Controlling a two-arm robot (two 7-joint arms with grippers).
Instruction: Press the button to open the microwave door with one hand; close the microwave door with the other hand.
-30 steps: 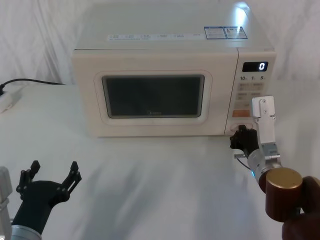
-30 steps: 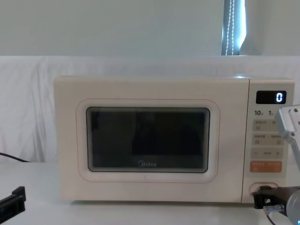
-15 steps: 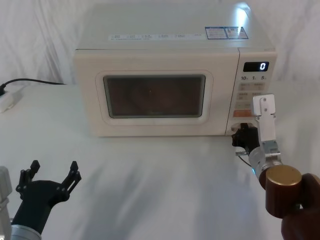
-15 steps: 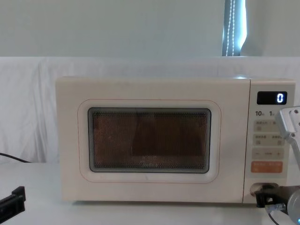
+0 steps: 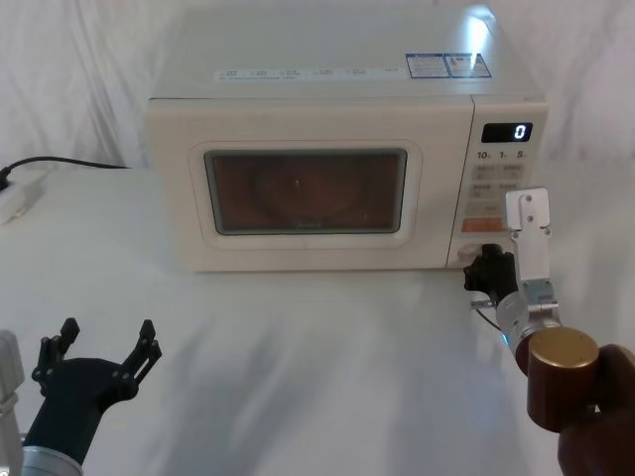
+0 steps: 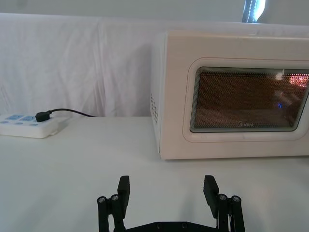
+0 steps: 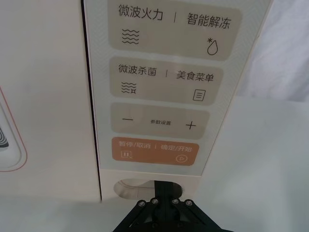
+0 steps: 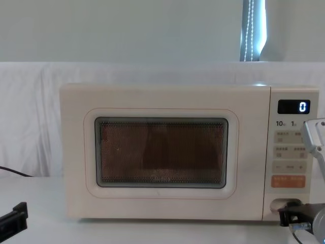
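The cream microwave (image 5: pixel 327 99) stands at the back of the white table. Its microwave door (image 5: pixel 179 198) lies nearly flush with the front, and the window (image 5: pixel 306 190) glows orange from inside. My right gripper (image 5: pixel 484 268) is shut, its black tips at the wide cream button (image 7: pixel 131 186) at the foot of the control panel, below the orange key (image 7: pixel 154 151). The right wrist view shows the tips (image 7: pixel 166 186) over the button's right part. From the chest, the right gripper (image 8: pixel 287 212) sits against the button (image 8: pixel 277 204). My left gripper (image 5: pixel 104 349) hangs open low at the left, well in front of the door (image 6: pixel 178 101).
A white power strip (image 6: pixel 29 125) with a black cable (image 5: pixel 69 162) lies on the table left of the microwave. White cloth covers the wall behind. The display (image 5: pixel 507 132) reads 0.
The window has gone from dark to an orange glow. The door's left edge and my right gripper sit very slightly further right. The left gripper has not moved.
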